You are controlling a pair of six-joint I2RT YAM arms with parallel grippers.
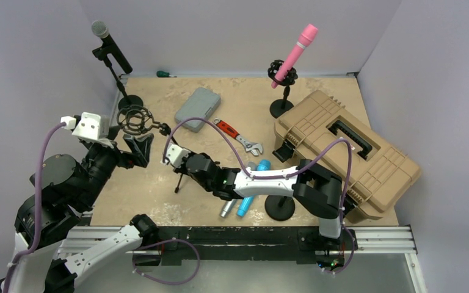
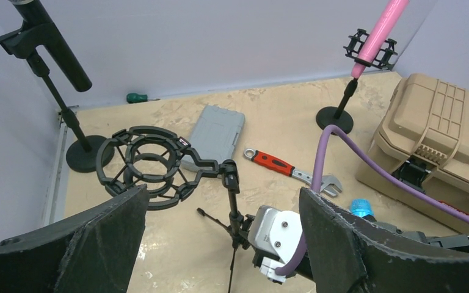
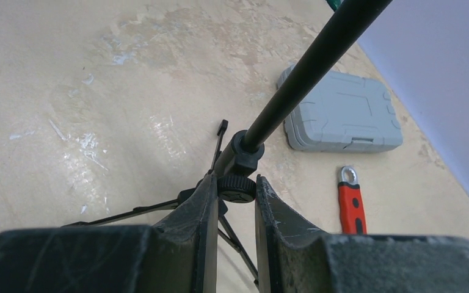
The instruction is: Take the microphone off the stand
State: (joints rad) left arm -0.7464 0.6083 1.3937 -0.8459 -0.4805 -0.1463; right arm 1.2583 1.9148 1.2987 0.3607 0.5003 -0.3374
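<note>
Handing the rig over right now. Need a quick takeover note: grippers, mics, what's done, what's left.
Left gripper: open, facing the empty shock mount.
Right gripper: shut on the tripod stand, low on its stem, just above the legs.
Blue microphone lies on the table under the right arm, so this mount looks done.
Black microphone and pink microphone still sit in their stands, probably next.

We see the tripod stand left of centre, the case behind it, the wrench right of the case, the toolbox at the right, a screwdriver farthest back.
</note>
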